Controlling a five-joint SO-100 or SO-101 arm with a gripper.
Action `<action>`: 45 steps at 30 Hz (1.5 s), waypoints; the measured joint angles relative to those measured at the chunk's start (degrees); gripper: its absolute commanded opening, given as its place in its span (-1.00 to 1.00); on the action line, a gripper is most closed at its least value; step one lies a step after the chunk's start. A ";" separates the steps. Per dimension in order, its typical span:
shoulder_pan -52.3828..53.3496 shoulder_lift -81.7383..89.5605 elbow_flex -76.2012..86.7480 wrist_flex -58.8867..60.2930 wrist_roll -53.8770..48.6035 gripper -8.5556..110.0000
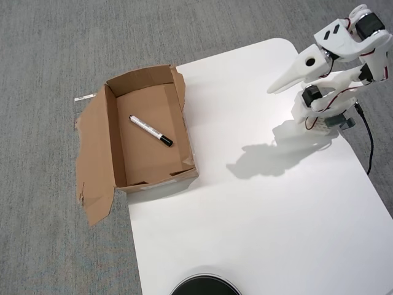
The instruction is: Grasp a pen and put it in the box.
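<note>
So the pen [150, 130] is lying flat on the floor of the box [116, 138], roughly in the middle, angled so the black cap end points toward the lower right of the overhead view. That puts it well off to the left of the hand [273, 90], nowhere near touching it. The box itself sits on the edge of the white surface [258, 215], with a ragged flap folded out flat on its far side away from the hand. The hand is up over the top right part of the surface, pulled in close to the arm's base [322, 120], tip pointing left toward the box. It's holding nothing, and the fingers look pressed together into one tapered point, no gap visible between them from above. Its shadow falls on the white surface just below and to the left of it. A black cable [367, 138] runs down the right side past the base, and there's a dark round thing [204, 286] poking in at the bottom edge, can't tell what it is.
</note>
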 measured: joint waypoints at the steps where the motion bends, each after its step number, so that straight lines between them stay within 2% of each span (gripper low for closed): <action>1: 0.00 3.96 4.39 -0.44 0.00 -0.46; 5: 0.18 10.72 20.74 -3.16 0.00 -0.46; 9: -0.18 11.78 24.43 -4.66 0.00 -0.46; 14: -0.18 15.29 34.10 -12.57 1.32 -0.46; 22: -4.31 18.28 45.79 -14.33 19.60 -0.46; 33: -5.10 18.28 54.14 -15.12 23.38 -0.47; 37: -5.10 18.28 54.58 -15.21 23.38 -0.58; 42: -5.10 18.28 57.04 -14.85 23.47 -0.83; 45: -5.10 18.28 57.22 -14.41 23.47 -0.86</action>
